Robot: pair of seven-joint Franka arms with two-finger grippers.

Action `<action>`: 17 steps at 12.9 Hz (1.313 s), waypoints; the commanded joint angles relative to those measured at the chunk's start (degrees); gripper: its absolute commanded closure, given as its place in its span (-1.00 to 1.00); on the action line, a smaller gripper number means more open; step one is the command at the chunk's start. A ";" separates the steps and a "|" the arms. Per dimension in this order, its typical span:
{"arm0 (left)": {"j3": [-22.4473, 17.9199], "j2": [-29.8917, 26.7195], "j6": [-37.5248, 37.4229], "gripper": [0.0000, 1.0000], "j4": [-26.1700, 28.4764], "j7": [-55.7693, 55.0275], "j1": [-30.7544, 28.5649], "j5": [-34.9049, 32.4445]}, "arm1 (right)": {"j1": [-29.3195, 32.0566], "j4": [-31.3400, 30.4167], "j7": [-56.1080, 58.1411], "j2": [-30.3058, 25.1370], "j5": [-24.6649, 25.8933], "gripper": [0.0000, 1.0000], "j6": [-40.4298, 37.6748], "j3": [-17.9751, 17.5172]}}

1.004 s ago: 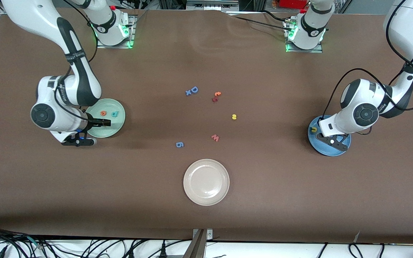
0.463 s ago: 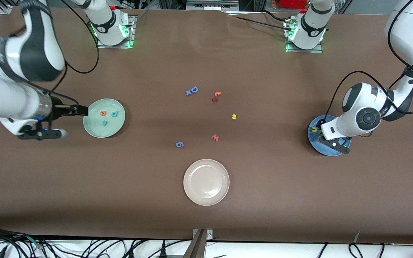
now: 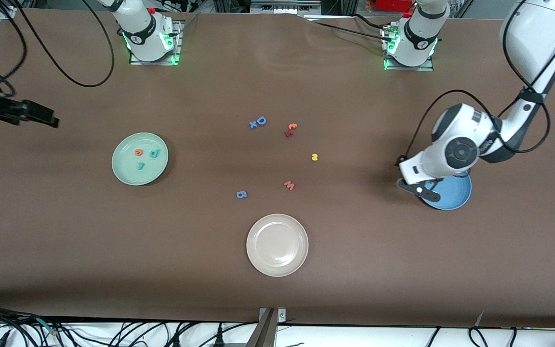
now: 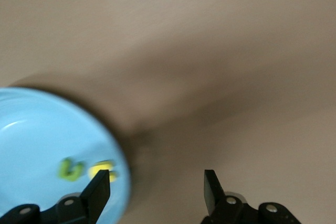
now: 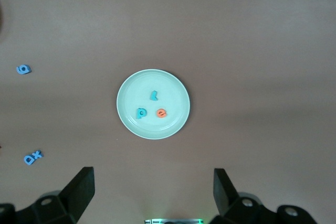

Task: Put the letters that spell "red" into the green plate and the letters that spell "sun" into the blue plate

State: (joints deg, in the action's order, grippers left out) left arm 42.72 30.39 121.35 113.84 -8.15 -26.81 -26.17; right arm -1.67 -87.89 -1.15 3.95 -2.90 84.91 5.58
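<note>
The green plate (image 3: 128,174) holds the letters of "red": an orange e (image 3: 138,153), a teal d (image 3: 153,153) and a small teal r (image 3: 140,166). My right gripper (image 3: 48,118) hangs open and empty, high over the right arm's end of the table. In the right wrist view the plate (image 5: 173,90) lies well below it. The blue plate (image 3: 455,195) is half hidden by the left hand. In the left wrist view it (image 4: 37,135) holds an olive n (image 4: 71,169) and a yellow u (image 4: 102,169). My left gripper (image 4: 156,182) is open and empty over the plate's rim. The yellow s (image 3: 314,157) lies mid-table.
A beige-white plate (image 3: 254,231) sits nearest the front camera. Loose on the table's middle are a blue D with an x (image 3: 258,122), a red-and-orange pair (image 3: 290,129), a salmon w (image 3: 289,185) and a blue 6 (image 3: 241,194).
The right gripper left the r in the green plate and rose away toward the table's end. The left gripper opened over the blue plate and shifted toward the table's middle.
</note>
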 commanded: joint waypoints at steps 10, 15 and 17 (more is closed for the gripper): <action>0.26 1.69 -1.21 -0.59 -6.44 -38.33 18.45 9.12 | 2.11 -8.96 -1.22 -6.50 3.69 -1.00 7.99 -3.56; 0.00 1.96 -1.29 -0.59 -6.53 -37.99 18.55 9.04 | 5.10 -8.96 -1.40 -6.77 3.78 -1.00 7.99 -7.43; -0.09 2.05 -1.21 -0.60 -6.62 -37.99 18.63 9.04 | 5.10 -8.96 -1.40 -6.77 3.69 -1.00 7.99 -6.73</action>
State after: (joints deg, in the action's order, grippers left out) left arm 42.94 31.53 121.31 108.92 -46.04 -8.85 -18.52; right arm 2.30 -94.82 -2.04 -0.83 -0.05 91.93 -0.72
